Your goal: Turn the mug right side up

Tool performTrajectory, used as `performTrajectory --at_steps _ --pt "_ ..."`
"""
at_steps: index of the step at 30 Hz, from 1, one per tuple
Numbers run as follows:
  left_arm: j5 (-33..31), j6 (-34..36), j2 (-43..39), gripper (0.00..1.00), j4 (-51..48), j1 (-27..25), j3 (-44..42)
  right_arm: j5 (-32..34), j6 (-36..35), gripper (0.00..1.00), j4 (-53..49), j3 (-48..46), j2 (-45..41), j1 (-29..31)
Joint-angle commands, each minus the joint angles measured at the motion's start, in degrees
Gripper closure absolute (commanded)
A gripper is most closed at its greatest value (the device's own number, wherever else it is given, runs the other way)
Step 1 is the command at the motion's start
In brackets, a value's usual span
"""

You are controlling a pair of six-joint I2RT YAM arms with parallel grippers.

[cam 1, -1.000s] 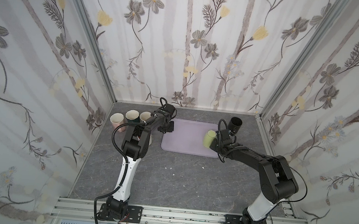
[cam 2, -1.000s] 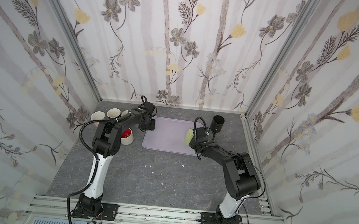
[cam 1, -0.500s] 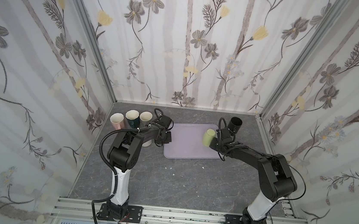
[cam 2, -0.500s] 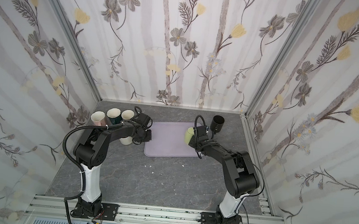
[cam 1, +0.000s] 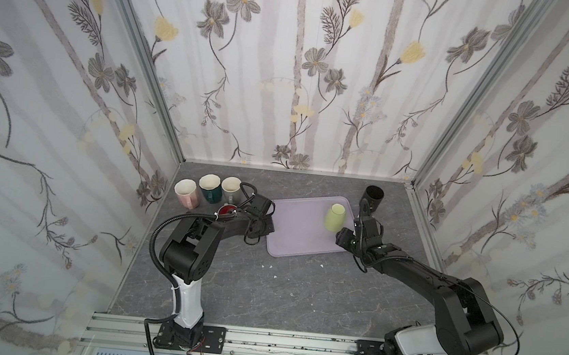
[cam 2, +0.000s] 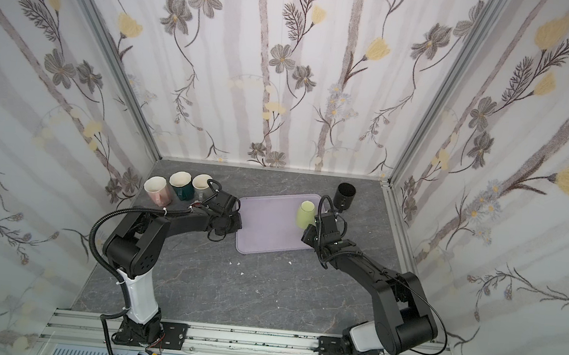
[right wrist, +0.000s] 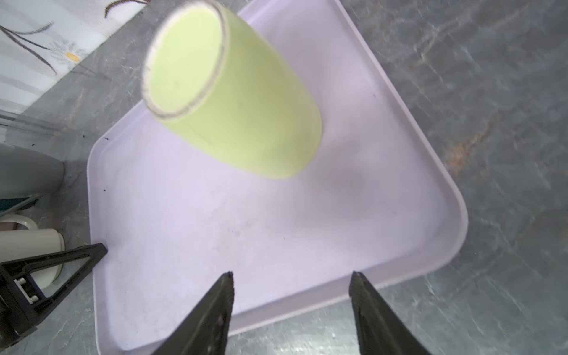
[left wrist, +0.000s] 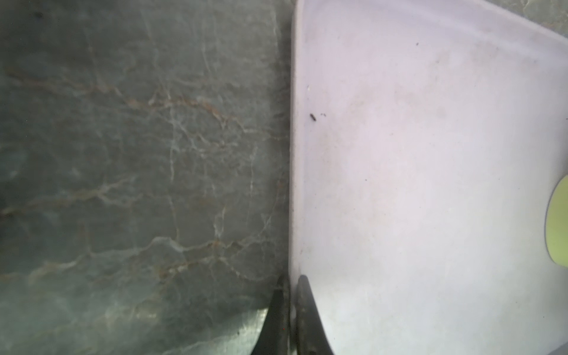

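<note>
Roughly by size: grey marbled bench point(cam 1: 265, 290) carries everything. Lilac rectangular plastic tray point(cam 1: 299, 229) lies flat on it, mid-rear and a bit skewed. It holds one thing, the pale green ceramic mug point(cam 1: 335, 218), standing mouth-down w/ flat base up, near the tray's far right corner.

Left end effector point(left wrist: 291, 284) is closed tight on the tray's left rim. In the left wrist view one finger sits outside the rim and the other inside, pinching it. Right end effector point(right wrist: 291, 273) is at the tray's right edge, jaws clearly apart, nothing between them. The mug stands just ahead of its fingertips, apart from them, not touched. Right wrist view shows the mug's unglazed foot ring facing the cam.

Other containers, all off the tray:
- Far left: a row of three upright mugs w/ pale insides: pink mug point(cam 1: 187, 193), dark green mug point(cam 1: 211, 188), grey mug point(cam 1: 232, 189).
- Red-lined mug point(cam 1: 226, 211) sits just in front of that row, partly hidden by the left arm.
- Black cylindrical cup point(cam 1: 373, 197) stands mouth-up beyond the tray's far right corner.

Can't tell what, if anything, is in these. White specks point(cam 1: 269, 266) lie on the bench in front of the tray.
</note>
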Motion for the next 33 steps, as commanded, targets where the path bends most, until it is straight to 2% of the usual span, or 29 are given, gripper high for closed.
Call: performTrajectory --at_steps 1,5,10,15,18,24,28,33 --pt "1.3 -3.7 -0.7 1.0 -4.7 -0.3 -3.3 -0.7 3.0 0.41 2.4 -2.9 -0.9 -0.1" --pt "1.5 -6.8 -2.8 1.0 -1.4 -0.8 -8.1 -2.2 4.8 0.5 3.7 -5.2 -0.4 -0.1" --pt "-3.8 -8.6 -9.5 1.0 -0.2 -3.1 -13.3 -1.9 5.3 0.51 4.2 -4.8 0.7 -0.1" --pt "-3.4 -9.8 -11.5 1.0 -0.5 -4.9 -15.2 -1.2 5.8 0.51 3.7 -2.9 6.5 -0.1" --pt "-4.8 -10.9 -12.0 1.0 -0.3 -6.8 -16.5 -0.4 5.8 0.58 3.1 -1.4 8.5 -0.1" --pt "-3.7 -13.2 -13.1 1.0 0.8 -8.4 -18.0 1.7 4.9 0.67 2.0 1.6 10.4 0.0" --pt "-3.8 -14.2 -13.7 0.81 0.9 -9.8 -18.8 3.4 3.0 0.69 0.5 5.5 13.4 0.0" --pt "-2.1 -13.9 -13.8 0.74 0.5 -9.9 -18.9 3.7 1.0 0.75 -1.1 10.2 18.6 0.0"
